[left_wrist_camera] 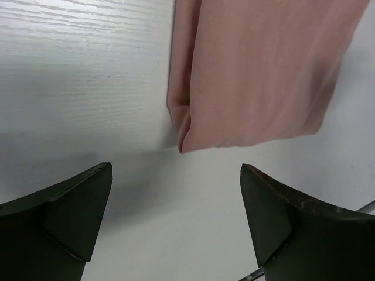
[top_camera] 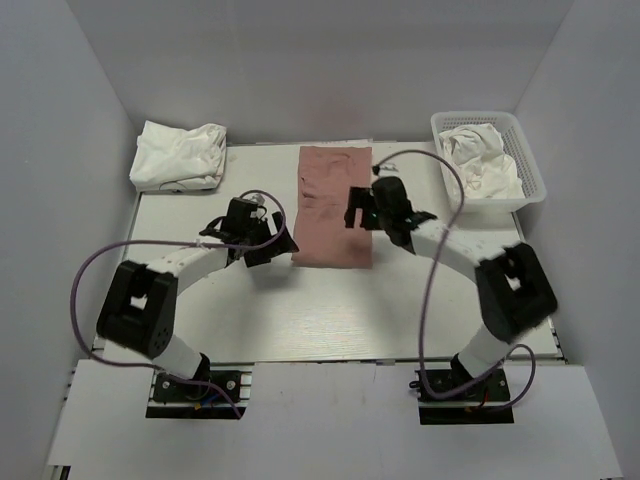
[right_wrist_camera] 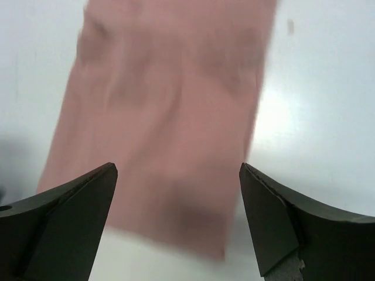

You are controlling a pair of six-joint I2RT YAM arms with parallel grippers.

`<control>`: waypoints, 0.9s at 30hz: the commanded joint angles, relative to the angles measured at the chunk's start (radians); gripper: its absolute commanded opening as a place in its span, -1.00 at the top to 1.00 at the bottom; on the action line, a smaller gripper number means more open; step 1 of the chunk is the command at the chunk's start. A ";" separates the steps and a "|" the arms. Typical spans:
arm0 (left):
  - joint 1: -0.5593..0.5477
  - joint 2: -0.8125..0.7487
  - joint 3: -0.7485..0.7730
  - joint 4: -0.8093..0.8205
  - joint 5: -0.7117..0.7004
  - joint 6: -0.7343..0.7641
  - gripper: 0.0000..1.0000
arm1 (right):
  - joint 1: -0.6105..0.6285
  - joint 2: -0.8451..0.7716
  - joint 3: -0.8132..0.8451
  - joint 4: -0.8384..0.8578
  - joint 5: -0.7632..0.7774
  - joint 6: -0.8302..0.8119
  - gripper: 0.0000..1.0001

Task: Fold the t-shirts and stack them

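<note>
Currently the pink t-shirt (top_camera: 333, 205) lies at the centre of the overhead frame. It is folded into a long narrow rectangle, long axis running up and down the frame. The cloth is matte and soft, with shallow creases near its upper end.

Left wrist view: the shirt's corner shows a doubled, rounded fold edge lying flat on the tabletop (left_wrist_camera: 88, 70). That surface is white with fine wood-grain lines.

Left gripper (top_camera: 270, 243): dark wedge-shaped jaws spread wide, nothing between them. It sits just beside the shirt's lower-left corner and is clear of the cloth in its own view.

Right gripper (top_camera: 358, 208): over the shirt's right edge at about mid-length, jaws spread wide, holding nothing. Its wrist view is blurred, with pink cloth filling the gap beneath. There is no contact with the cloth.

White t-shirt heap (top_camera: 180, 155): crumpled, lumpy, upper left of the frame on the tabletop.

White t-shirt bundle (top_camera: 480, 160): rumpled, inside a white plastic lattice basket (top_camera: 533, 180), upper right of the frame.
</note>
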 commanded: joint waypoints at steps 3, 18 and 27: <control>-0.004 0.163 0.082 0.118 0.142 0.035 -1.00 | -0.006 -0.376 -0.406 0.119 -0.131 0.136 -0.81; -0.013 0.266 0.036 0.159 0.235 0.062 0.28 | -0.007 -0.409 -0.522 0.071 -0.165 0.201 -0.81; -0.013 0.277 0.024 0.179 0.279 0.062 1.00 | -0.004 -0.283 -0.487 0.070 -0.193 0.225 -0.81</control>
